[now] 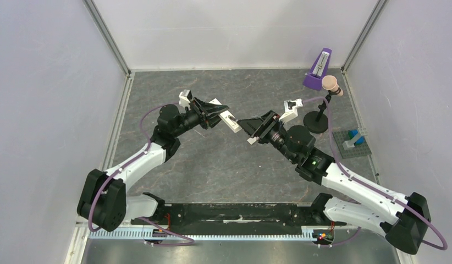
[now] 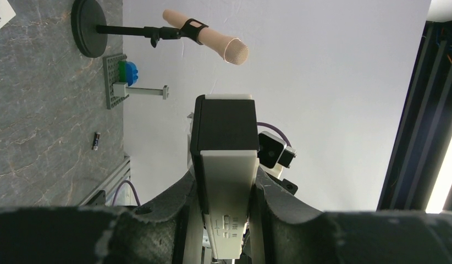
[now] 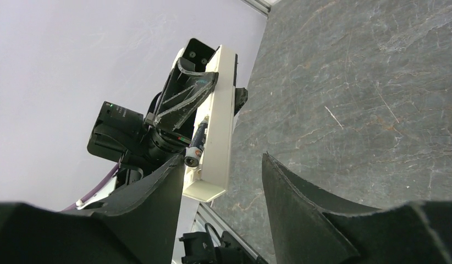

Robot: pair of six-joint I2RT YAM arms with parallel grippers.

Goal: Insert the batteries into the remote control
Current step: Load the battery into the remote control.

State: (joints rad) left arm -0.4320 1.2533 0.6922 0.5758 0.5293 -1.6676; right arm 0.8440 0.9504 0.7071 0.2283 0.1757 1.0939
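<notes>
Remote held up over the bench between the two arms, with one battery on it.

The left end effector (image 1: pixel 221 116) is clamped across the white remote (image 1: pixel 231 122), whose free end sticks out beyond the fingers toward the other arm, clear of the bench (image 1: pixel 213 165). One battery (image 3: pixel 196 144) lies lengthwise against the remote's face, its metal end toward the right arm; whether it sits fully home cannot be told. The right end effector (image 3: pixel 222 158) has its fingers apart, and the remote's free end lies between them, close to one finger and well off the other. A second battery (image 2: pixel 95 141) lies loose on the bench near a grey plate (image 2: pixel 114 82).
</notes>
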